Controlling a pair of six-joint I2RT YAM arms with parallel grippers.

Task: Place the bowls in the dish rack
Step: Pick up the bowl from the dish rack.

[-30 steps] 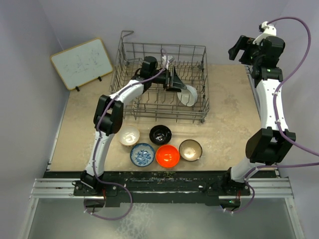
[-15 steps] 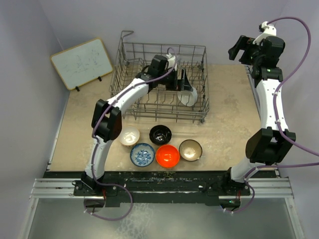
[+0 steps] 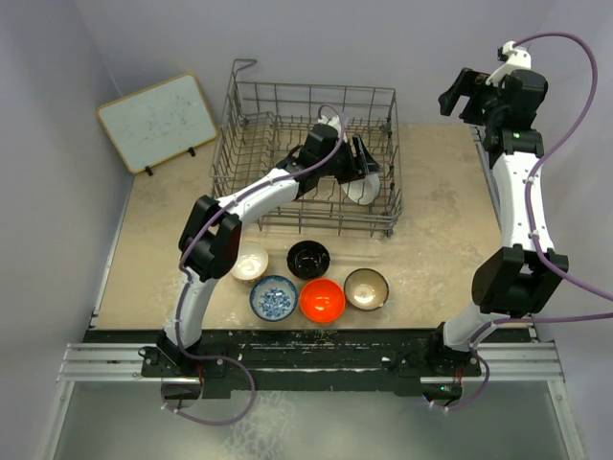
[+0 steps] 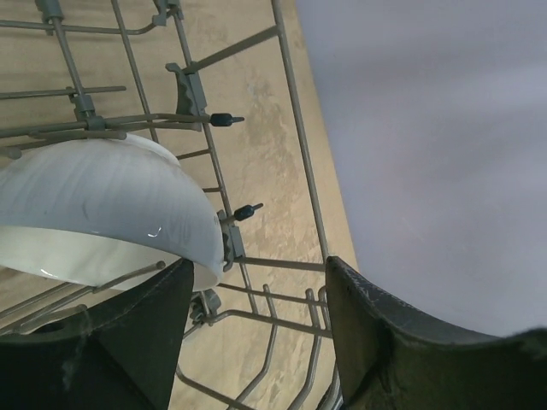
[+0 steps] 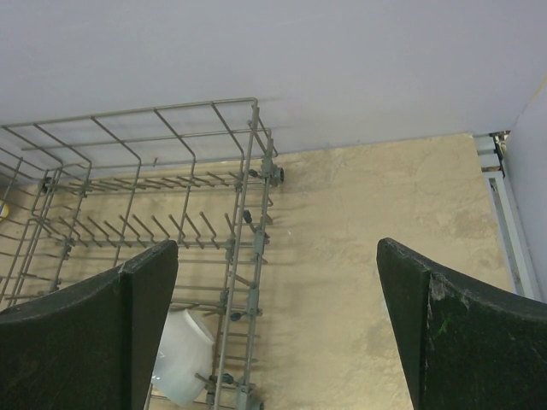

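Observation:
The grey wire dish rack stands at the back of the table. A white bowl leans on its tines in the right front corner. My left gripper hangs inside the rack just above that bowl. In the left wrist view its jaws are open with only rack wires between them, and the white bowl lies beside the left finger. In front of the rack sit the cream, black, blue-patterned, orange-red and brown-rimmed bowls. My right gripper is raised at the back right, open and empty.
A white board leans at the back left beside the rack. The right wrist view looks down on the rack's right wall, the white bowl and bare table to its right. The table's metal edge rail runs along the far right.
My left gripper has slid to the right inside the rack, over the white bowl, and its jaws have narrowed somewhat. The bowl stays in the rack. The right arm has not moved.

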